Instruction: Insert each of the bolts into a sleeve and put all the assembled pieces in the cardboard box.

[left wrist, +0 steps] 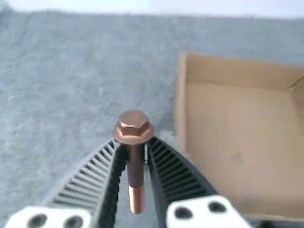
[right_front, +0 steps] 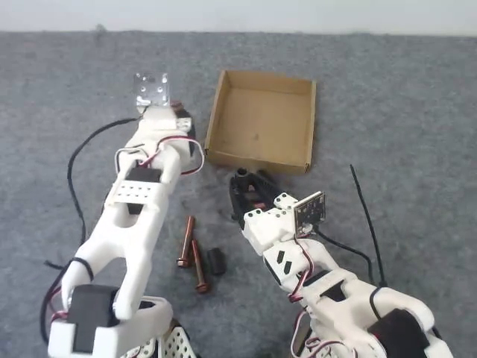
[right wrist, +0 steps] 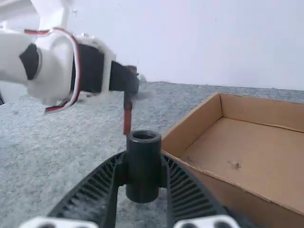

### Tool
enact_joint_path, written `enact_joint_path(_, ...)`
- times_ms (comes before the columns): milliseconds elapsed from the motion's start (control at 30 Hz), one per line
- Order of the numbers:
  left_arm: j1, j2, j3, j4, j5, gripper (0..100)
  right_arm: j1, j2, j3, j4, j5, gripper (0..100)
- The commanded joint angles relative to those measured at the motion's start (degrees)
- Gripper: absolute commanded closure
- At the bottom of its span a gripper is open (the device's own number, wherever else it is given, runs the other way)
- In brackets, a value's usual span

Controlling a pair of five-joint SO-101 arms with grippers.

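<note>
My left gripper [left wrist: 134, 142] is shut on a copper bolt [left wrist: 133, 128] just below its hex head, with the threaded end pointing down toward the mat. In the high view the left gripper [right_front: 181, 118] is beside the left wall of the cardboard box [right_front: 257, 159]. My right gripper [right wrist: 142, 164] is shut on a black sleeve [right wrist: 142, 147], held upright with its bore facing up. From the right wrist, the held bolt [right wrist: 127, 114] hangs a little beyond and above the sleeve. The right gripper [right_front: 244, 183] is just in front of the box.
Two more copper bolts [right_front: 186, 240] [right_front: 198, 265] and a loose black sleeve [right_front: 215, 261] lie on the grey mat between the arms. Nothing lies in the box [left wrist: 179, 104]. Black cables trail at the left and right of the mat.
</note>
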Motion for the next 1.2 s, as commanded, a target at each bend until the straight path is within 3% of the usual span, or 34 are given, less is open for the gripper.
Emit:
enact_joint_path(0, 1.8, -4.2, -4.6, -1.5, 0.2, 99, -0.2, -2.2, 1.1, 0.3, 1.1, 99.2)
enact_joint_path(233, 5.9, -13.3, -2.9, -1.1, 0.2, 99, -0.1, -2.3, 1.1, 0.3, 1.1, 99.2)
enact_joint_path(433, 9.8, -21.0, -5.7, 10.3, 0.3, 99, 0.8, -2.5, 1.1, 0.3, 1.1, 99.2)
enact_joint_path(600, 12.2, -20.3, -9.7, 16.0, 0.3, 99, 2.7, -2.9, 1.1, 0.2, 1.1, 99.2)
enact_joint_path(1167, 21.0, -19.6, -9.2, 19.8, 0.6, 99, 2.9, -2.4, 1.1, 0.3, 1.1, 99.2)
